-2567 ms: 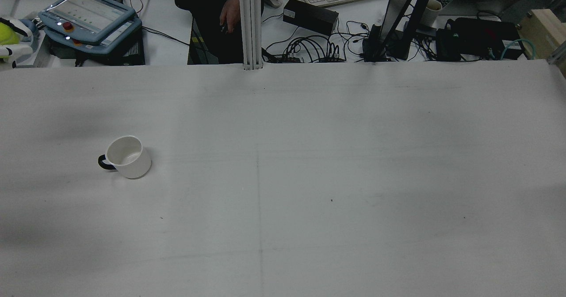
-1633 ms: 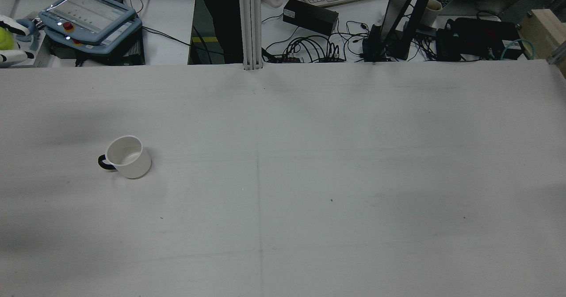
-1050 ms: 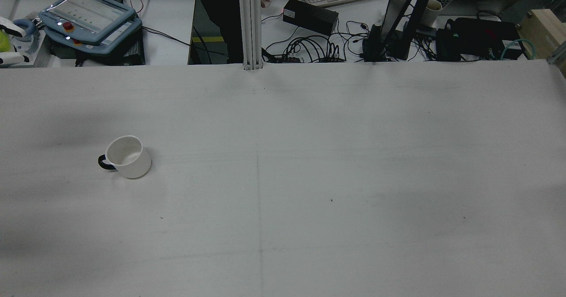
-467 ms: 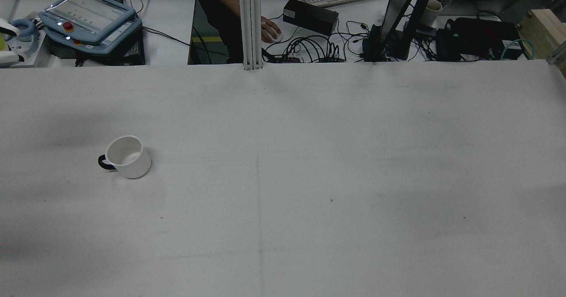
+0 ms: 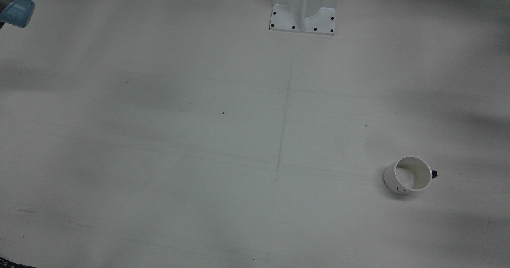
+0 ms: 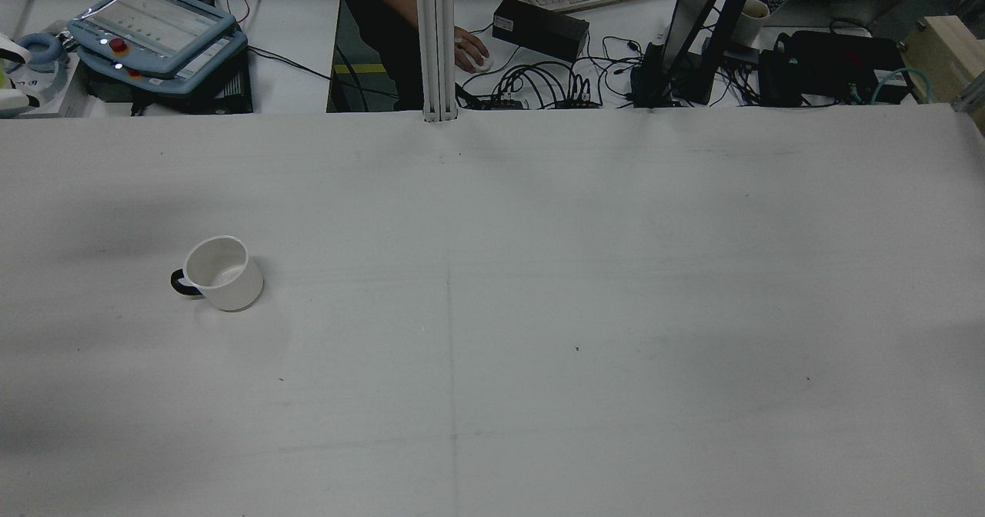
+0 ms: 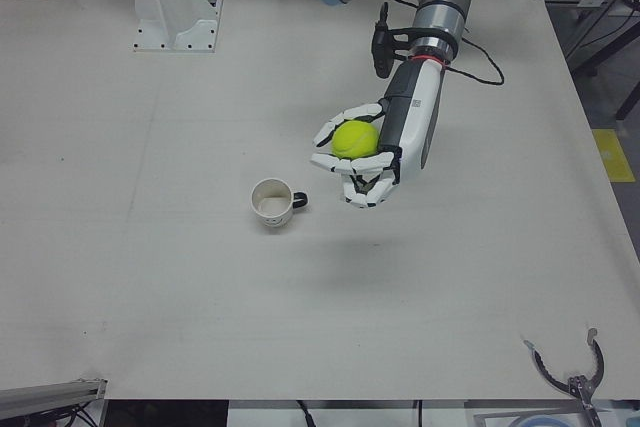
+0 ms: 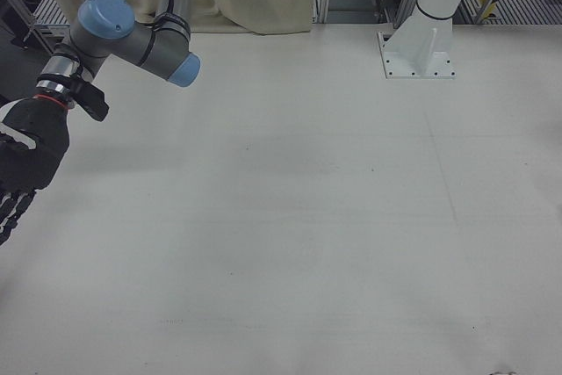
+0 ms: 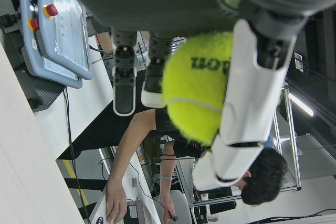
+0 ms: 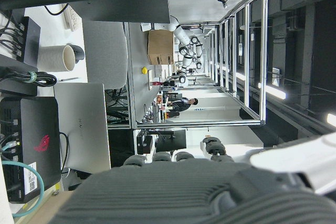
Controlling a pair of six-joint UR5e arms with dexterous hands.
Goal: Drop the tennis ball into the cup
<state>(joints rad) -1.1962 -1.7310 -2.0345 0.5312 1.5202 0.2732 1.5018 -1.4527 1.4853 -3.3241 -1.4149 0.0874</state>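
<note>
One yellow-green felt tennis ball [image 7: 355, 138] sits in my left hand [image 7: 362, 162], with the white segmented fingers [image 7: 337, 130] curled around it. In the left-front view that hand hangs above the white table [image 7: 150, 277], palm side carrying the ball, at about 2 o'clock from the white ceramic cup with a black handle [image 7: 271, 202] and near it, not over its mouth. The left hand view confirms the hold: the ball [image 9: 197, 85] fills the middle of the picture, and a white finger [image 9: 247, 98] lies across its right side.

The cup stands upright on the table with its mouth open upward. In the rear view the cup [image 6: 222, 272] lies in the left half of the table, with the handle at 9 o'clock. In the front view the cup [image 5: 407, 175] lies at lower right, with the handle at 3 o'clock. I see nothing inside it.

My right hand [image 8: 19, 175] shows at the left edge of the right-front view, dark-backed, its fingers pointing out nearly level and spread apart, holding nothing. It is well apart from the cup.

Beyond the table's far edge in the rear view, a person's hand [image 6: 468, 46] rests on a computer mouse, near a blue-framed teach pendant [image 6: 150, 28].
</note>
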